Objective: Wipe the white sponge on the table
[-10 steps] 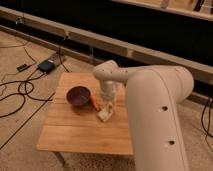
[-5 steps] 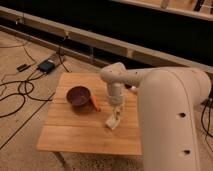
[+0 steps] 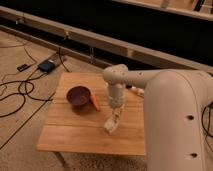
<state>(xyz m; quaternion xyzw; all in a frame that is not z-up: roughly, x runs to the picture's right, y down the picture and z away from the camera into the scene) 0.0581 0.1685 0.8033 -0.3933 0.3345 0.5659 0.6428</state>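
The table (image 3: 75, 135) is a small light-wood one with a plank-grained top, standing on a speckled pale floor (image 3: 20, 150); black cables (image 3: 15, 95) snake over the floor to the left of the gripper, running toward a small dark box (image 3: 46, 65) up near a long low rail (image 3: 90, 42) that crosses the dim background. The robot's white arm (image 3: 170, 115) fills the right side of the view and bends down over the tabletop, ending in the gripper (image 3: 114, 119), which points down at the right-centre of the table. The white sponge (image 3: 111, 125) is at the gripper's fingertips, above the wood, a small cream block; the gripper is opening, and whether it still clamps it cannot be told. Up and to the left of the gripper stands a dark purple bowl (image 3: 78, 95), whose inside looks dark with no contents that can be made out. An orange carrot (image 3: 94, 102) lies just beside the bowl's right rim, between the bowl and the arm, near the gripper but apart from the sponge.
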